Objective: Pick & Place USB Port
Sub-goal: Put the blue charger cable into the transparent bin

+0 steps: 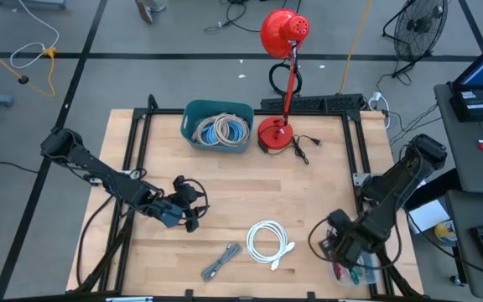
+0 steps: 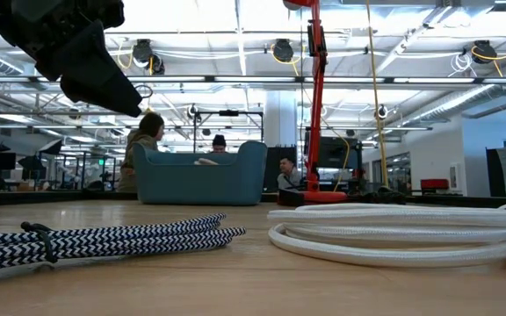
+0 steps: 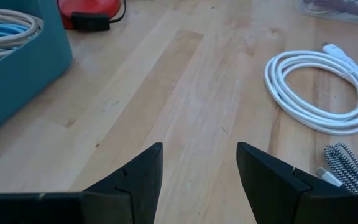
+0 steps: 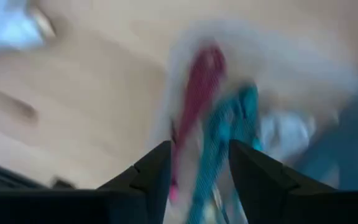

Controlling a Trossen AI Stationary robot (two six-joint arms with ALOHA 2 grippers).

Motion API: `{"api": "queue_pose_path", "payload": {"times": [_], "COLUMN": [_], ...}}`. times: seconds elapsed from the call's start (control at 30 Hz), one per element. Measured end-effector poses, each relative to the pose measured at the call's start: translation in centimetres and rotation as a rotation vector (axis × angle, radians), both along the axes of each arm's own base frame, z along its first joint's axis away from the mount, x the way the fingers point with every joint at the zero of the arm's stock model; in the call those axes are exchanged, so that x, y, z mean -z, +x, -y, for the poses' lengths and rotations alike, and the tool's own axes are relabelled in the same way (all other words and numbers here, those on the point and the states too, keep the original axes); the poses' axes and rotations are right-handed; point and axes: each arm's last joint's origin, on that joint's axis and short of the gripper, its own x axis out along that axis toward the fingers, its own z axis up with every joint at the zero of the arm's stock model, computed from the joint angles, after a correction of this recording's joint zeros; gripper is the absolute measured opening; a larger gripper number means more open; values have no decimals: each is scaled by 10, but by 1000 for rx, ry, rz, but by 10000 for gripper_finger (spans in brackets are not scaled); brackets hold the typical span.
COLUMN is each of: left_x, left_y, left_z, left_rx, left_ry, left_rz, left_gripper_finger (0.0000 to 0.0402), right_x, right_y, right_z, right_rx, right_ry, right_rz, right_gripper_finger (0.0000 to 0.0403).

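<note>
The white coiled cable (image 1: 269,242) is seen low in the overhead frame, right of centre, on the bench (image 1: 250,189). The left claw (image 1: 193,205), partly open and empty, lies up-left of it, nearer than the right claw (image 1: 340,247), whose state cannot be told.

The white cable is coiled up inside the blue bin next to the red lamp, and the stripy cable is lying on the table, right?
Not quite. The white cable lies coiled on the bare table, near the front edge beside the stripy cable, as the high view shows. The blue bin next to the red lamp holds other coiled cables.
</note>
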Motion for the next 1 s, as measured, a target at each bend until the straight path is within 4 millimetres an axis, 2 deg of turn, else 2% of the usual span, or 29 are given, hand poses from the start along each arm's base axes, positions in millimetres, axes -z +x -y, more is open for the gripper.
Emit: {"api": "queue_pose_path", "payload": {"times": [0.17,0.37,0.53,0.73,0.87,1.0], "left_x": [7,20,23,20,20,20], "left_y": [2,9,12,15,15,15], "left_z": [1,1,-1,3,3,3], "left_rx": [-5,-28,-33,5,12,12], "left_ry": [11,17,5,11,14,14], "left_rz": [-24,-67,-77,-42,-44,-44], "left_gripper_finger": [207,207,207,207,207,207], "right_x": [-1,-3,-4,1,17,35], "right_y": [-8,-7,-6,-9,-13,-12], "right_z": [-11,-26,-28,-27,-23,-25], "right_rx": [23,28,33,28,28,15], "right_ry": [149,253,262,276,288,365], "right_rz": [-144,-67,-43,-100,-147,-98], "right_gripper_finger": [114,64,41,51,78,107]}}
